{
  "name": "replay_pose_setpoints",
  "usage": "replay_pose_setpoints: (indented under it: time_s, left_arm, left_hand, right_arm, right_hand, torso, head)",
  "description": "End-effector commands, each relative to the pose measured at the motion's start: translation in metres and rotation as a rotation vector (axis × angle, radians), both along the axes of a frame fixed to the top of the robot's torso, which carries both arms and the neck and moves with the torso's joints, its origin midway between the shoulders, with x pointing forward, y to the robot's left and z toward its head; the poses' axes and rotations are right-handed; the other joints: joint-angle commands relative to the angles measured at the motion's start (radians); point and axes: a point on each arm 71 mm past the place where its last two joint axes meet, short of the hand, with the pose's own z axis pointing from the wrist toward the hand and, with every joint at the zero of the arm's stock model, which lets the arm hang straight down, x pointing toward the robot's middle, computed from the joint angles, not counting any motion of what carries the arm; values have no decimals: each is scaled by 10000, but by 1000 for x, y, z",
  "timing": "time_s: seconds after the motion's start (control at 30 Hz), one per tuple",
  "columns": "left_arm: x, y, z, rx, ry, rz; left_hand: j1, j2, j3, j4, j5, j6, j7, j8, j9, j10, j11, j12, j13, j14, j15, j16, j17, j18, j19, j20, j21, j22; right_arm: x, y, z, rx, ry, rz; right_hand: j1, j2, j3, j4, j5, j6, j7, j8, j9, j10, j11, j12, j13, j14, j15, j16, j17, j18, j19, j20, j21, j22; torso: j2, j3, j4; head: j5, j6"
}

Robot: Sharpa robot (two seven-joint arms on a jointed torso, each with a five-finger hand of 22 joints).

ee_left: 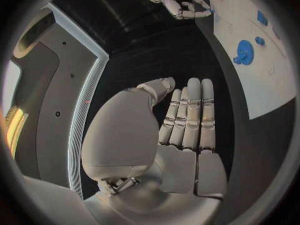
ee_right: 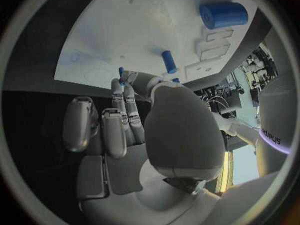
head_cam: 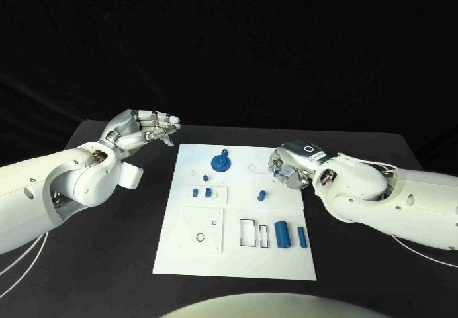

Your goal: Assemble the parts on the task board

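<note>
Left hand [head_cam: 143,129] hovers empty, fingers straight, beside the board [head_cam: 239,212]; right hand [head_cam: 294,162] pinches a small blue part [ee_right: 121,71] at its edge.

Left hand [head_cam: 143,127] hangs off the table's far-left edge, fingers straight and together, empty; right hand [head_cam: 294,162] curls, apparently pinching something small.

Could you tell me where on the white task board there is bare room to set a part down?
The white task board is bare along its near edge, below the square plate with a hole and the large blue cylinder. Another free strip lies at the far edge, right of the blue gear. The middle, between the small blue pieces, has bare room too.
</note>
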Motion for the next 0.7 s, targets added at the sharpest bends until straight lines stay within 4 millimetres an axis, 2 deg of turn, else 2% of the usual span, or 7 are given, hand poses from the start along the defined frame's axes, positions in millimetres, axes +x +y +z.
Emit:
replay_pose_setpoints:
  time_s: [0.03,0.3,0.57,0.7]
  left_arm:
    - [0,-3,1,-98,-8,-191]
    - [0,-3,0,-103,-4,-211]
    - [1,-5,0,-116,-3,-249]
    - [2,-7,0,-122,2,-271]
  left_hand:
    - [0,97,3,-73,43,59,11,-19,-11,-33,47,15,-12,3,-35,-59,-12,120,-42,-57,44,10]
    - [0,97,3,-73,43,59,11,-19,-11,-33,47,15,-12,3,-35,-59,-12,120,-42,-57,44,10]
    - [4,99,6,-86,46,57,13,-21,-14,-49,50,10,-17,-2,-33,-76,-18,119,-52,-56,45,13]
    - [4,99,6,-86,46,57,13,-21,-14,-49,50,10,-17,-2,-33,-76,-18,119,-52,-56,45,13]
  right_arm:
    - [-3,2,4,225,93,-41]
    - [-17,26,15,875,120,611]
    - [-30,61,19,1336,201,1542]
    - [-35,80,18,1511,294,2011]
  right_hand:
    - [134,210,284,-233,22,90,-7,48,11,531,-449,70,425,518,-90,58,8,-60,70,-22,48,1391]
    - [124,208,287,-232,22,94,-7,49,12,532,-450,69,427,518,-91,60,11,-60,71,-21,53,1394]
    - [107,211,298,-229,22,95,-6,48,13,530,-450,64,431,514,-91,51,-13,-50,50,-21,7,1380]
    - [104,213,302,-229,23,94,-6,46,13,528,-449,62,432,515,-91,52,-11,-47,43,-22,-7,1376]
  torso:
    - [-1,-2,-2]
    - [4,0,6]
    - [7,-13,20]
    - [2,-20,2]
  head:
    - [14,6]
    - [91,22]
    - [407,-20]
    - [576,-38]
